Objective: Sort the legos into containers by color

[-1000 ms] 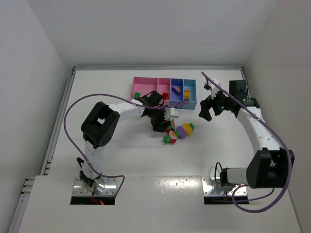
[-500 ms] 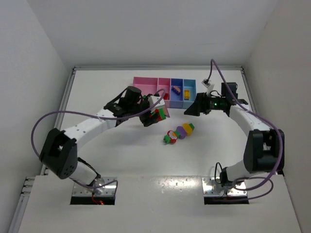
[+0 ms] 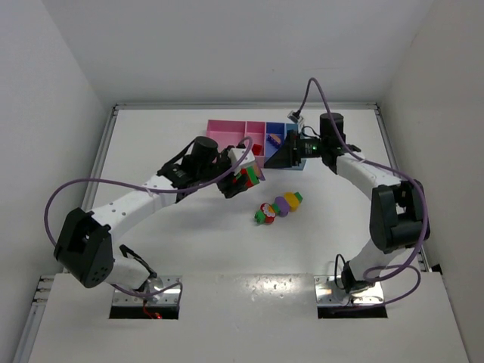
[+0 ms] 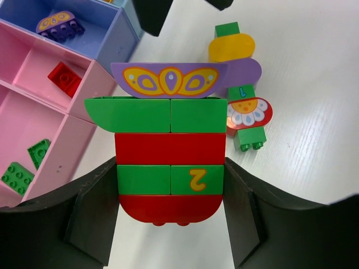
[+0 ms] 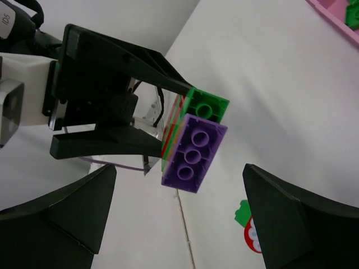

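My left gripper (image 3: pixel 240 176) is shut on a striped lego stack (image 3: pixel 248 176), held off the table just in front of the containers (image 3: pixel 224 125). Seen from the left wrist, the stack (image 4: pixel 170 140) runs red, green, red, green, with a purple piece on top, and a finger (image 4: pixel 95 218) presses each side. My right gripper (image 3: pixel 274 159) hangs open over the blue bins, facing the stack's purple end (image 5: pixel 193 151), which is still just ahead of the spread fingertips. A second joined lego stack (image 3: pixel 277 206) lies on the table.
The pink bins hold a red brick (image 4: pixel 64 78) and green bricks (image 4: pixel 17 176); the purple-blue bin (image 4: pixel 95 33) holds a purple piece (image 4: pixel 60 25). The lying stack (image 4: pixel 242 84) shows yellow, purple and green parts. White walls close in the table on three sides.
The left arm has lifted the striped stack off the table and carried it left and up. The right gripper has swung left over the bins towards it.
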